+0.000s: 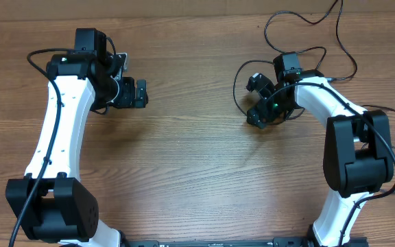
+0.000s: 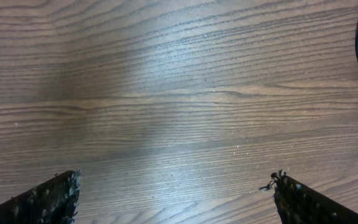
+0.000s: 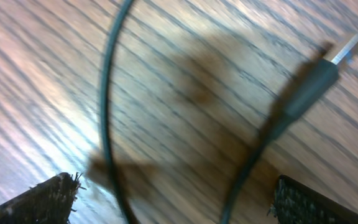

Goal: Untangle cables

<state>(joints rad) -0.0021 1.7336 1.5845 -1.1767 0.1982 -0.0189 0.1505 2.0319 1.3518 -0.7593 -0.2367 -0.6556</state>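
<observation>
Left pincer (image 2: pixel 176 186) spread wide over tabletop (image 2: pixel 166 74); right pincer (image 3: pixel 173 190) likewise spread above cables (image 3: pixel 106 93), two strands crossing its gap, metal-tipped plug (image 3: pixel 316 78) at 2 o'clock

Overhead: straight down on the table (image 1: pixel 197 158). Wrist views: close above its surface; the right shares the cables (image 3: pixel 306 87) near the far-right corner.

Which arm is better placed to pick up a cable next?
Right. The right gripper hangs open over the cables, a cord and a plug end between its fingers. The left gripper is open over bare table, with only a bit of cable at its view's edge.
</observation>
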